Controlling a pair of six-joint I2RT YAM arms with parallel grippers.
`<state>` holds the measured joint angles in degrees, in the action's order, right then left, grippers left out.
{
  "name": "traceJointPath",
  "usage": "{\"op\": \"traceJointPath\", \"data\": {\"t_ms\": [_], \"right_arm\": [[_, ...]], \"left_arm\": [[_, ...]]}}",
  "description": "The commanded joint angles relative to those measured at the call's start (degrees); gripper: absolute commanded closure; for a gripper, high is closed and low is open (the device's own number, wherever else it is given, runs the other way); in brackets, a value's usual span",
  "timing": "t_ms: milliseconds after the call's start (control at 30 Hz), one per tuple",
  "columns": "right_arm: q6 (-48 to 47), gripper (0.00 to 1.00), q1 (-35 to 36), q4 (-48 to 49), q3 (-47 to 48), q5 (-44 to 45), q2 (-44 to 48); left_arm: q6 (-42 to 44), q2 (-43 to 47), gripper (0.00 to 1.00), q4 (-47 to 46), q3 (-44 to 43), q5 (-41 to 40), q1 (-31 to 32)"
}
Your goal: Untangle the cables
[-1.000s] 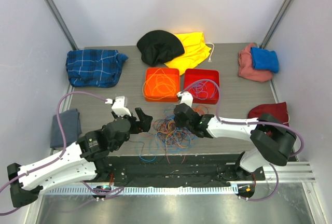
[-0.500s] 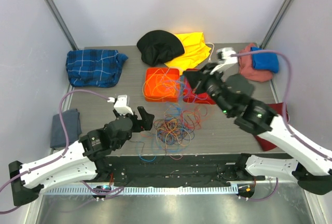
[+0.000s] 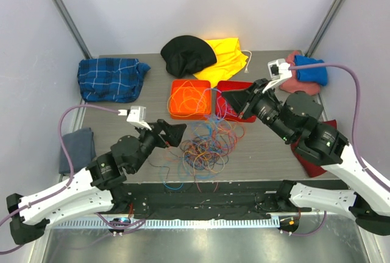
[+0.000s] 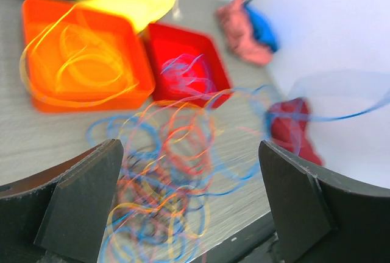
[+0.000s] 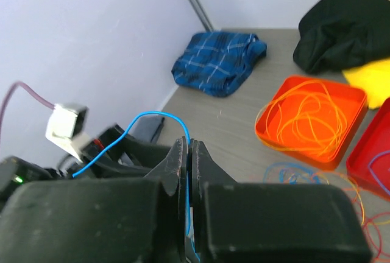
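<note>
On the bench (image 3: 256, 156) the cables (image 3: 204, 147) lie in a loose tangle, left fingers (image 4: 79, 208) spread wide beside it, right fingers (image 5: 177, 171) pinching a blue cable (image 5: 152, 115) that seemingly trails from it.

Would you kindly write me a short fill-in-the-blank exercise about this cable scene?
The cable pinched in the right gripper is ____.
The left gripper has its jaws ____.
The coiled orange cables lie in a tray coloured ____.
Missing words: blue; open; orange.
</note>
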<state>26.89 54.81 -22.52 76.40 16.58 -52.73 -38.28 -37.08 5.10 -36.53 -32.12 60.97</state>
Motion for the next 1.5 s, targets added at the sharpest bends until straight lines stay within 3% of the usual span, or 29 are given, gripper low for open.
{"op": "traceJointPath", "data": {"t_ms": [0, 233, 367, 500, 700, 1000, 1100, 1133, 1167, 1200, 1267, 1467], "right_arm": [[3.0, 0.99, 0.3, 0.8, -3.2, -3.3, 1.8], [4.3, 0.99, 0.3, 2.4, -2.9, -6.6, 1.7], [2.1, 0.99, 0.3, 0.6, 5.7, -7.8, -0.4], [2.0, 0.99, 0.3, -0.2, 8.4, -9.2, -1.8], [3.4, 0.99, 0.2, 1.5, 5.2, -9.6, -0.8], [5.7, 0.99, 0.2, 3.2, 2.4, -12.5, 0.1], [6.1, 0.99, 0.3, 2.9, 1.4, -13.2, 1.4], [6.0, 0.99, 0.2, 2.7, 0.4, -13.4, 1.8], [6.0, 0.96, 0.2, 2.5, -0.3, -13.4, 2.5], [6.0, 0.8, 0.3, 2.2, -1.2, -12.6, 3.7], [6.6, 0.61, 0.3, 1.2, -4.5, -11.3, 5.1], [8.9, 0.48, 0.3, 2.0, -15.4, -7.7, 9.8]], "left_arm": [[4.7, 1.4, 0.0, -11.6, 0.0, 5.2, -0.2], [7.9, -3.7, 0.0, -28.2, 1.7, 15.4, -0.2], [8.2, -7.6, 0.0, -32.9, 1.0, 19.2, -0.1], [8.3, -9.6, 0.0, -35.8, 0.6, 21.0, -0.2], [9.6, -10.7, 0.0, -38.5, 0.5, 24.6, -0.2], [12.4, -17.1, 0.02, -37.9, -3.6, 21.2, -0.2], [13.8, -17.8, 0.38, -33.9, -5.9, 18.9, -0.2], [14.3, -16.8, 0.67, -32.4, -6.8, 16.8, -0.2], [14.8, -16.2, 0.82, -29.2, -7.1, 15.4, -0.2], [14.9, -15.6, 0.97, -26.8, -7.8, 13.8, -0.2], [16.2, -12.8, 1.0, -19.5, -9.9, 9.0, -0.2], [17.8, -4.9, 1.0, -9.1, -11.9, 4.2, -0.2]]}}
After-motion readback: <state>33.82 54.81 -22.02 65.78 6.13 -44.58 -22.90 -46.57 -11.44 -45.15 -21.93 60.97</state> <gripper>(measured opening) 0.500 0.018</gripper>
